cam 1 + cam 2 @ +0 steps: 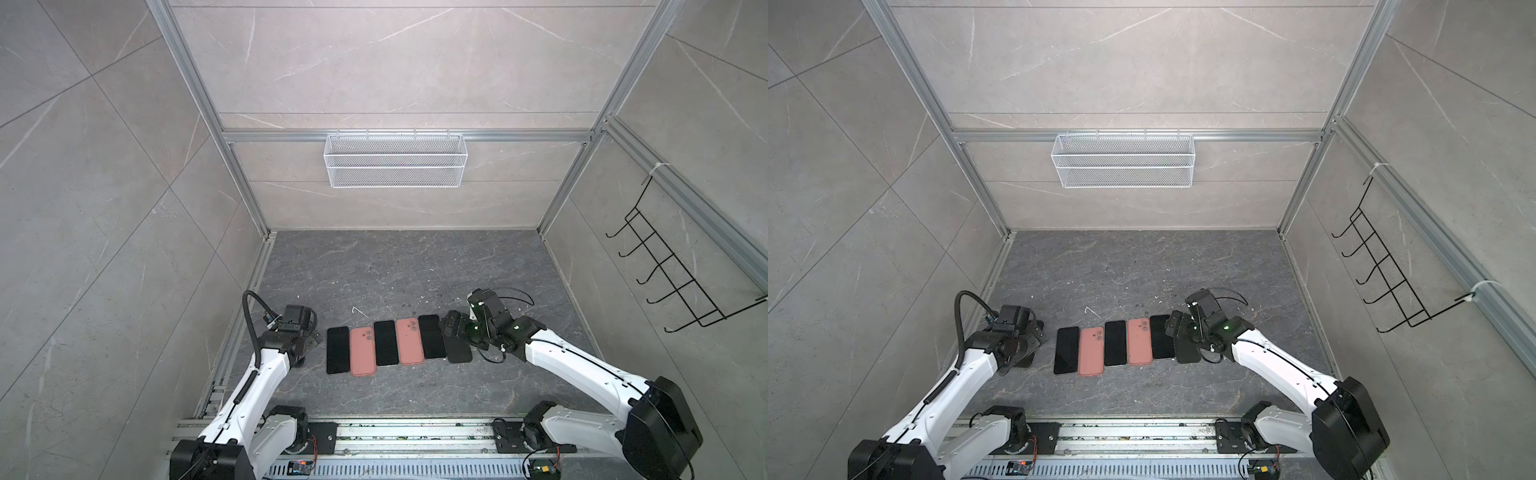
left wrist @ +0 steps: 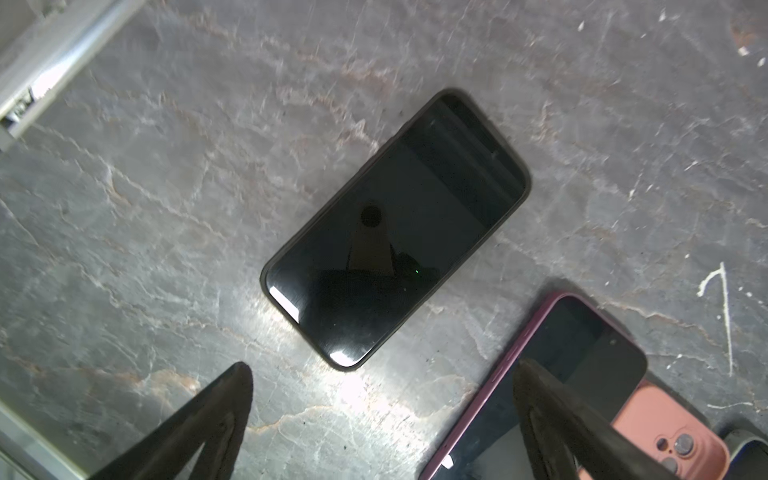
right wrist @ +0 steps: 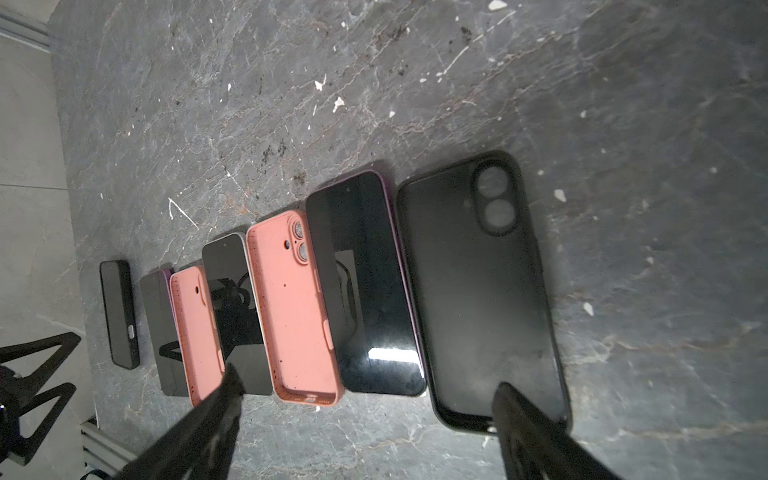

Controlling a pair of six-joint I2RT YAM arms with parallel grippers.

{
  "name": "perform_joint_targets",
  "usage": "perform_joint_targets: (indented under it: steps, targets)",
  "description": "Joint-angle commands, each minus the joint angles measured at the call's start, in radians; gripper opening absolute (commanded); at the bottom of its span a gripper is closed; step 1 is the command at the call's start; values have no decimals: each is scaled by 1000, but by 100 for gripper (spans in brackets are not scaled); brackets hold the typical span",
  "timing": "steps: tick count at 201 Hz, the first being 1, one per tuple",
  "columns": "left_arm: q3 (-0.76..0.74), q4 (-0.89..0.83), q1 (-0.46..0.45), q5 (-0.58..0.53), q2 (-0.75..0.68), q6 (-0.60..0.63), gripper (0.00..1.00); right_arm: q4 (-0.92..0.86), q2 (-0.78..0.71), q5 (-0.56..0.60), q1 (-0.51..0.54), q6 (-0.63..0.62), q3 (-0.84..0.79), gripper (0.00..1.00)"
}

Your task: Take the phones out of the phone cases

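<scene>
Left gripper (image 2: 382, 365) spread, empty, hovering over cased phone (image 2: 395, 228) lying flat, left of row (image 1: 386, 343). Right gripper (image 3: 368, 378) spread, empty, above black case (image 3: 478, 291). Step: reach-in. Next, likely: descend, pinch phone's long edges squarely.

four phones (image 3: 365, 282), four cases (image 3: 291, 307)
</scene>
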Motion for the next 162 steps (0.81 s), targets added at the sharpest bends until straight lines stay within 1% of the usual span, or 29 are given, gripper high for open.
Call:
perform_joint_targets:
  steps: [1,26,42,64,98,127,146,162]
  targets:
    - [13,-18,14,17,3,-17,100,45,22,-33,1,-30,39,95]
    - [-18,-11,13,35,46,-34,100,67,43,-52,1,-31,52,94]
    - [-68,52,13,45,37,-48,100,82,49,-68,1,-28,54,93]
    - [-126,148,13,108,29,-63,100,79,50,-74,1,-32,61,93]
    - [-139,197,13,136,42,-64,100,75,32,-66,1,-33,55,92]
    - [-163,301,14,180,56,-65,100,84,30,-68,1,-28,46,92]
    - [-170,366,14,197,86,-63,100,84,30,-70,1,-26,43,91]
    - [-157,382,16,200,123,-62,100,74,22,-66,1,-29,42,91]
